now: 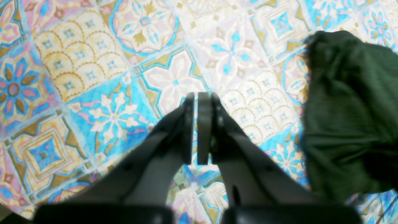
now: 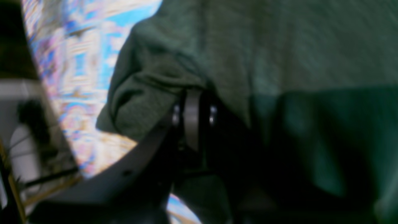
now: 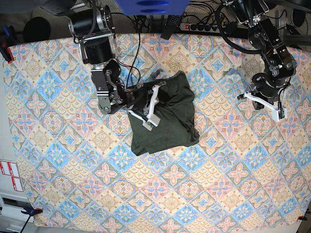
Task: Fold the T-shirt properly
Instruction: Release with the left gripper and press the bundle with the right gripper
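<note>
Soft, floppy T-shirt (image 3: pixel 167 116); right gripper (image 2: pixel 192 119) pinches its edge beside a bunched fold, so grab hems. Left gripper (image 1: pixel 196 127) sits pressed together, empty.

No text or label can be read

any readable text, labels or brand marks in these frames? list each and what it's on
No text can be read in any view.
White stickers with red marks at the left edge of the base view: too small to read.
T-shirt: plain, no print or tag showing.
Patterned tablecloth: ornamental tiles only, no lettering.
Left gripper and right gripper: no markings visible; the right wrist view is blurred.
</note>
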Controlling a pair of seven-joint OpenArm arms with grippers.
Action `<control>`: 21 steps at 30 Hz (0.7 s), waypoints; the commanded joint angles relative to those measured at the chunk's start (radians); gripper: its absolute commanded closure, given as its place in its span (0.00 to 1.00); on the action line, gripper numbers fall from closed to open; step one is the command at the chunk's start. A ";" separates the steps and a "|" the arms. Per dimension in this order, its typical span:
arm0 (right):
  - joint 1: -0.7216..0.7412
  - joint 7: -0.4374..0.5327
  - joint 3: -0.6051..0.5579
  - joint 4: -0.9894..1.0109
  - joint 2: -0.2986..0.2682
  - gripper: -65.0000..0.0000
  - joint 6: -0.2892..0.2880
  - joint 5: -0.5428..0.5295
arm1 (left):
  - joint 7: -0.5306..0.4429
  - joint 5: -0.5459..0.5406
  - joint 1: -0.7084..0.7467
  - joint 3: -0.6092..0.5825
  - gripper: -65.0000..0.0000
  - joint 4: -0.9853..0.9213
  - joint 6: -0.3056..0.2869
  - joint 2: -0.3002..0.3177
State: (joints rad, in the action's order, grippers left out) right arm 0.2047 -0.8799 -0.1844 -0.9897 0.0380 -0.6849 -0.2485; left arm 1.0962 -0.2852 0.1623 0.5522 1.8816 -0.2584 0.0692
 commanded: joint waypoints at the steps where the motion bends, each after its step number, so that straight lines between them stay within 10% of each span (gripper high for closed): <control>1: 0.009 -0.063 0.032 -0.014 -0.046 0.95 0.061 0.111 | -0.018 -0.006 -0.008 0.002 1.00 0.022 -0.002 0.008; 21: -0.047 -0.066 0.161 -0.108 -0.151 0.95 0.058 0.107 | -0.136 0.007 -0.298 -0.303 1.00 -0.439 0.001 -0.070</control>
State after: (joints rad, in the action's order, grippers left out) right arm 0.1566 -0.8738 -0.0284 -1.0988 -0.0898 -0.6529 -0.2180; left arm 0.9874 -0.2668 -0.0921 0.2779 1.4605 -0.2558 0.0101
